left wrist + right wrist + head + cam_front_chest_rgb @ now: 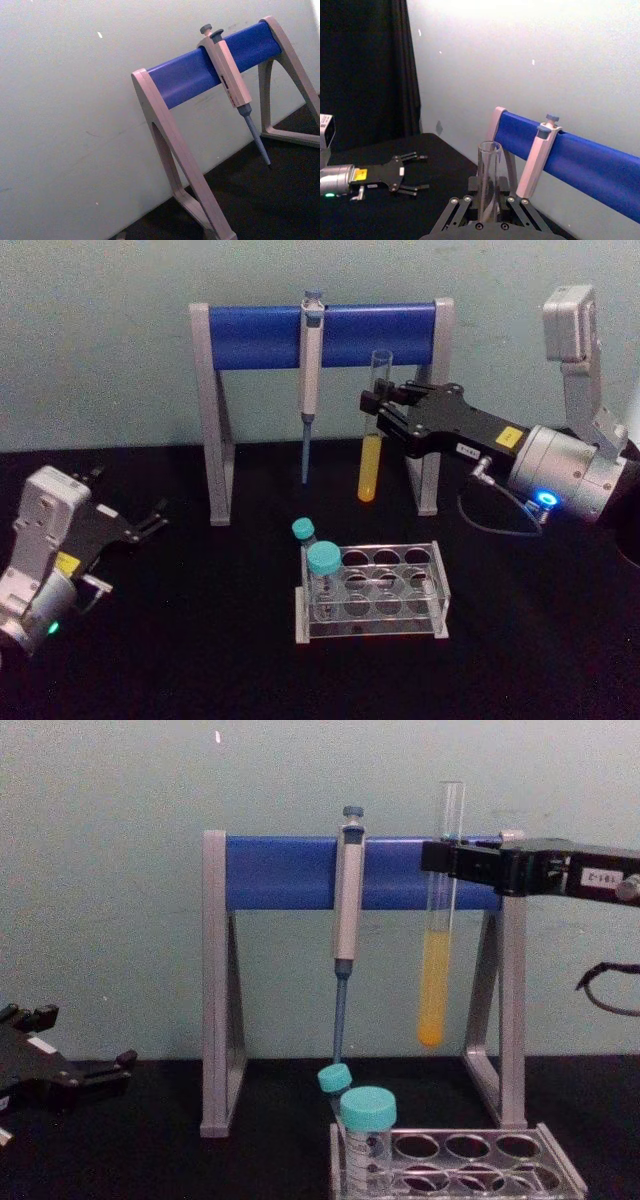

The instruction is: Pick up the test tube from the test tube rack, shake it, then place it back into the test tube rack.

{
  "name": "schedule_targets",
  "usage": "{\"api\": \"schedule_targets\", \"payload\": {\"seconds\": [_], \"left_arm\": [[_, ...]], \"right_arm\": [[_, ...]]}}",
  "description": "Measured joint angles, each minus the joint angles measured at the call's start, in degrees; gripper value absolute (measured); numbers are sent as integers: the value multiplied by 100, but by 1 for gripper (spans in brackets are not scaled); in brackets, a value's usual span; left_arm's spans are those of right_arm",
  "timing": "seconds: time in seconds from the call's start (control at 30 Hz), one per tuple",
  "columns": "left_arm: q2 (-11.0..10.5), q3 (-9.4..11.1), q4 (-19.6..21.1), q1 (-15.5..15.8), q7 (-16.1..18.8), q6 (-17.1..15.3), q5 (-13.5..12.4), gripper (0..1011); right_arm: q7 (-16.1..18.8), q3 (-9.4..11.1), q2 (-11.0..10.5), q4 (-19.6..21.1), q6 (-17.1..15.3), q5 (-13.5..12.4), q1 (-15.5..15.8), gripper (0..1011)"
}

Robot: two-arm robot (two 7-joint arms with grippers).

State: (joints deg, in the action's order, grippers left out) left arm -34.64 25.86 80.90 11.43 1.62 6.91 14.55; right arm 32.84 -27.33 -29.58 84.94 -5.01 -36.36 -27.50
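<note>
Right pincer (pixel 381 408) holds test tube (pixel 371 465); black table (pixel 200 650), wall (pixel 100 340).

1. Setting: a laboratory bench.
2. Evidence: pipette (pixel 310 350) hung on a grey-and-blue pipette stand (pixel 262 336); clear test tube rack (pixel 395 585) holding teal-capped tubes (pixel 324 562); test tube (pixel 370 470) part-filled with yellow liquid.
3. Surface (pixel 180 660): black covering; plain pale wall (pixel 100 340) behind.

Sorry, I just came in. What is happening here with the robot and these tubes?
The right gripper is shut on the upper part of the test tube and holds it upright in the air, in front of the blue pipette stand and behind the test tube rack. Yellow-orange liquid fills the tube's lower part. The left gripper rests open, low on the robot's left side. Two teal-capped tubes stand in the rack.
</note>
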Motion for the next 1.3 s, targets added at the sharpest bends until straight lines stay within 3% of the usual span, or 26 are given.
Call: {"api": "schedule_targets", "payload": {"seconds": [0.3, 0.47, 0.67, 0.83, 1.0, 1.3], "left_arm": [[0, 0, 0, 0, 0, 0, 0, 1001], [0, 0, 0, 0, 0, 0, 0, 1001], [0, 0, 0, 0, 0, 0, 0, 1001], [0, 0, 0, 0, 0, 0, 0, 1001], [0, 0, 0, 0, 0, 0, 0, 1001], [0, 0, 0, 0, 0, 0, 0, 1001]], "right_arm": [[-155, 121, -178, 183, -46, 40, 154, 232], [-227, 262, -389, 496, -105, -25, 441, 232], [-185, 292, -565, 841, -209, -171, 768, 232], [-35, 138, -529, 891, -237, -239, 791, 232], [53, -42, -351, 706, -195, -243, 585, 232], [-8, -126, -175, 341, -118, -140, 295, 232]]}}
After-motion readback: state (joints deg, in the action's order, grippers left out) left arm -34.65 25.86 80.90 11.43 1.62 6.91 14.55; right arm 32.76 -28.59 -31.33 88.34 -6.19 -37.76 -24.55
